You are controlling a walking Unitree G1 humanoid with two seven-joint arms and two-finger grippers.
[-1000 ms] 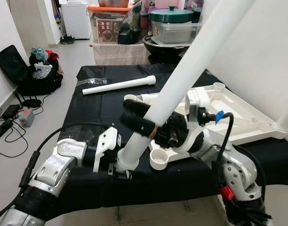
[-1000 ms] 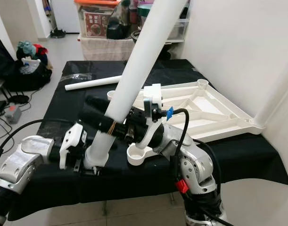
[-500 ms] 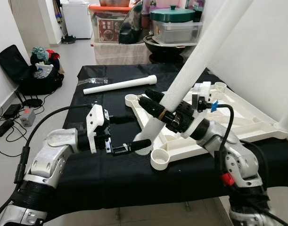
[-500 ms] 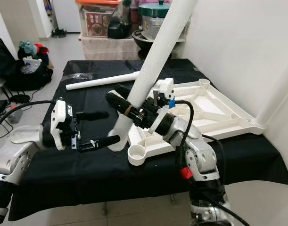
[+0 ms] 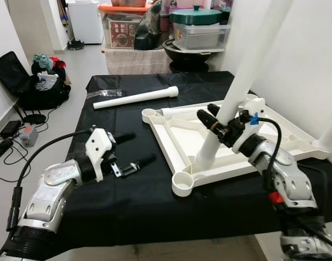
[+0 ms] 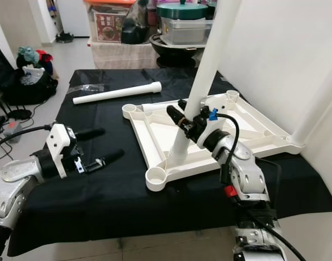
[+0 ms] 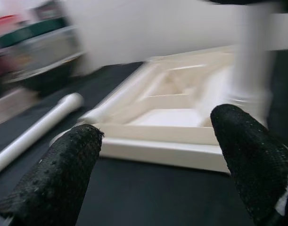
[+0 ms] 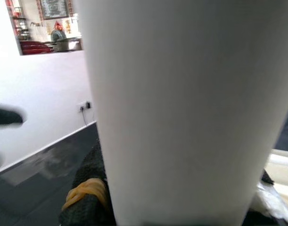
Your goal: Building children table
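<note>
I've got the right end effector [image 5: 219, 124] clamped on a white leg [image 5: 239, 82], its foot on the upturned tabletop frame [image 5: 274, 142] near the front corner socket [image 5: 182, 185]. Left end effector [image 5: 134, 155] open, idle over the counter [image 5: 106, 201]. Next: seat leg in socket, w/ care.

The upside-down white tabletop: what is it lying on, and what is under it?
The white tabletop lies on a table draped in black cloth. The right gripper holds a white leg upright on its frame. Whatever sits beneath the tabletop is covered.
</note>
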